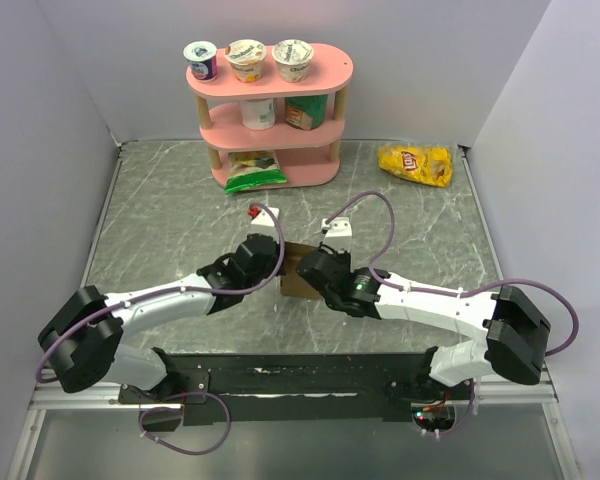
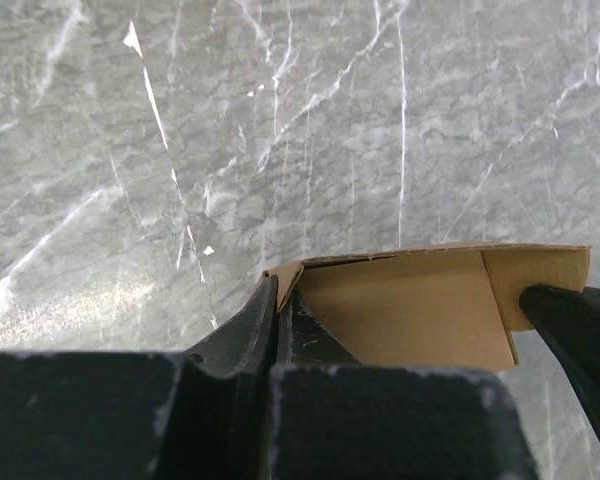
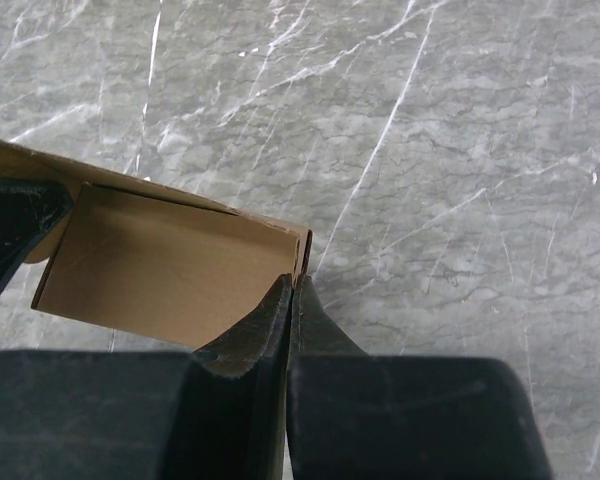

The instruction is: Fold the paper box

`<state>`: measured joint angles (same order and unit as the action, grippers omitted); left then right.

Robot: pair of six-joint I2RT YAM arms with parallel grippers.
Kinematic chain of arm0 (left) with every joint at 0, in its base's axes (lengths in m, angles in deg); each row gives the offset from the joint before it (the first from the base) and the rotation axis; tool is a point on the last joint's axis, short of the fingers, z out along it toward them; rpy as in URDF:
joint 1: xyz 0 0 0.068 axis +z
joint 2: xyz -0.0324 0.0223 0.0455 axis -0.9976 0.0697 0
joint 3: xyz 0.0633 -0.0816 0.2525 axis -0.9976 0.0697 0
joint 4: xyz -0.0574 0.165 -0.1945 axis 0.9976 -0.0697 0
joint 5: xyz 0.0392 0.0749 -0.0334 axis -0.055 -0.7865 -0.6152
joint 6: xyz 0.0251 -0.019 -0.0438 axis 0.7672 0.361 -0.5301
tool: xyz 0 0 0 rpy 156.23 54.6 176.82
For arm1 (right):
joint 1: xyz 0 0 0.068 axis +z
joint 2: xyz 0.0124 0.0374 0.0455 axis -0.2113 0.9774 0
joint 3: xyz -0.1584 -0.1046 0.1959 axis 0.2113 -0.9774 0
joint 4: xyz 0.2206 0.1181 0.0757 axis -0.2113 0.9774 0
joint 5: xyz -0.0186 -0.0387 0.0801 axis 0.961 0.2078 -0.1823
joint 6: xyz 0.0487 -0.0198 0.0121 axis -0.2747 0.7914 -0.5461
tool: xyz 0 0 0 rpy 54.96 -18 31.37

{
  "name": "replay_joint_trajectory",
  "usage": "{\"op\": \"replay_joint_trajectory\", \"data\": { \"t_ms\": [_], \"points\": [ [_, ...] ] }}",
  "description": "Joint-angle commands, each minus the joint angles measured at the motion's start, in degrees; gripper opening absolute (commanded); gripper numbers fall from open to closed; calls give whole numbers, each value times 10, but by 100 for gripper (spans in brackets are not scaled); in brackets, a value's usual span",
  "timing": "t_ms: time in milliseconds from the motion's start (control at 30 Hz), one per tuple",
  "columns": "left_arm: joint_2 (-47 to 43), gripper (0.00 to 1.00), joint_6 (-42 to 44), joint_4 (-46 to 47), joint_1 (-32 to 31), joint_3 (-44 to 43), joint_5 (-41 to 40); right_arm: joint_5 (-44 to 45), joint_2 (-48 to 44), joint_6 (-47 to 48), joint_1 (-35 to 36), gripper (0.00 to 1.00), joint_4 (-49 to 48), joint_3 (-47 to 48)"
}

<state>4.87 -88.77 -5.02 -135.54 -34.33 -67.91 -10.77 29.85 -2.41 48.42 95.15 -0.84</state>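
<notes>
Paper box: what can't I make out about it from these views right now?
- Top external: the left end effector and right end effector cover most of the paper box; fold state unreadable.
- Left wrist: own fingers hide the pinched corner; the other finger covers the far end.
- Right wrist: same, with the box's left end hidden.

My left end effector (image 2: 277,290) and right end effector (image 3: 295,285), both pinched tight, nose to nose.
My left arm (image 1: 170,300) reaches in low from its base, bent at the elbow, and my right arm (image 1: 430,305) mirrors it from the other side, so the two wrists meet ahead of my bases. The left fingers are pressed together on one corner edge of the paper box (image 2: 410,310); the right fingers nip the opposite corner edge the same way. Each wrist view catches the other's dark finger at its far side.
</notes>
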Motion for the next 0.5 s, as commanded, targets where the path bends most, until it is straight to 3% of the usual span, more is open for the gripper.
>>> {"op": "replay_joint_trajectory", "data": {
  "t_ms": [0,267,467],
  "points": [
    [-14,1,-11,41,-38,47,-36,-33,20,-19,10,0,58,2],
    [-54,1,-13,120,-57,132,-67,-29,18,-27,10,0,60,0],
    [-22,1,-60,104,-73,116,-77,-32,35,-34,13,0,67,13]
  ]
}}
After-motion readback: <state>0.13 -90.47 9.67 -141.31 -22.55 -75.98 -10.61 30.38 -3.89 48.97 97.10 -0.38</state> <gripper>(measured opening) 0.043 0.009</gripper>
